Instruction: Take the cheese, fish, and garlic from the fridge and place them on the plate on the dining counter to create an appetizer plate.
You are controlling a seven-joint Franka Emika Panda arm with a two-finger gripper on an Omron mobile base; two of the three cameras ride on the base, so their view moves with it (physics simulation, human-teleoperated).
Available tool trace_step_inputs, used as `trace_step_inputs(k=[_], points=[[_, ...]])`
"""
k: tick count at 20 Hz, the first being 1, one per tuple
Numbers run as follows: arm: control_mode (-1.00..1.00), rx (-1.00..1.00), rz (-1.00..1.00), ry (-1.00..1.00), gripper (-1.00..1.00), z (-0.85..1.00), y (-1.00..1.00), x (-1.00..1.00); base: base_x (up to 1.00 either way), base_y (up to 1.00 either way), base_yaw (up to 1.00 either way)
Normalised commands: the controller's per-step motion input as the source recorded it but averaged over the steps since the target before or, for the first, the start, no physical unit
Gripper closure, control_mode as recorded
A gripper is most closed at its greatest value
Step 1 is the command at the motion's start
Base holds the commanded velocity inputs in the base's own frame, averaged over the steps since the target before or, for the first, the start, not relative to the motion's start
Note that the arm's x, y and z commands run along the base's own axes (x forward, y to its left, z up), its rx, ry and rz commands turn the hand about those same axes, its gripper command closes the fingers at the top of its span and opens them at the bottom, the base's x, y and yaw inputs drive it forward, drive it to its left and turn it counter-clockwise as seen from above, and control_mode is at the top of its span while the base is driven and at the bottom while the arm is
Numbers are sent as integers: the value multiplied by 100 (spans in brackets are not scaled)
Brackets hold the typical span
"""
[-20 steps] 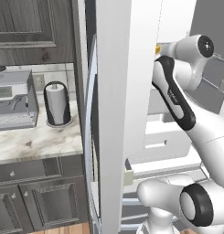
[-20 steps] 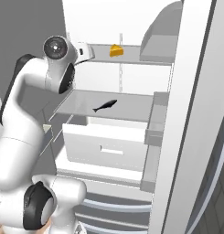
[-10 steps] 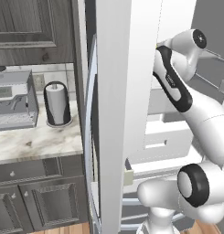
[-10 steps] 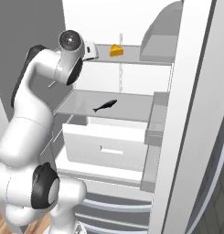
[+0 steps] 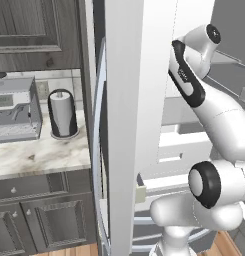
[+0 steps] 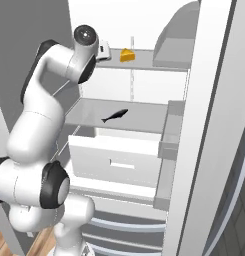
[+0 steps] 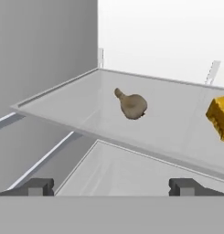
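Garlic [image 7: 131, 105] sits nearer now that I've raised the arm to its shelf, fingers [image 7: 183, 186] spread wide, empty.

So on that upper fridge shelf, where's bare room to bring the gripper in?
Open gripper faces bare shelf in front of the brownish garlic bulb, and between it and the left wall. Tighter at right: the yellow-orange cheese wedge sits beside the garlic. The shelf below holds the slim dark fish.

Flat, even rendered light is filling all three views — nothing is casting a hard shadow. Edges are looking soft and slightly blurred; the fridge [image 6: 144, 30] back wall is washing out white.
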Motion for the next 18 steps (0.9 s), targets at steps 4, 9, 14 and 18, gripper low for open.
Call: trace_step_inputs(k=[4, 9, 14, 18], points=[[-100, -1, 0, 0, -100, -21, 10, 29, 0, 0, 0], [-100, 0, 0, 0, -100, -10, 8, 33, 0, 0, 0], [-100, 0, 0, 0, -100, 0, 0, 29, 0, 0, 0], [-100, 0, 0, 0, -100, 0, 0, 26, 0, 0, 0]])
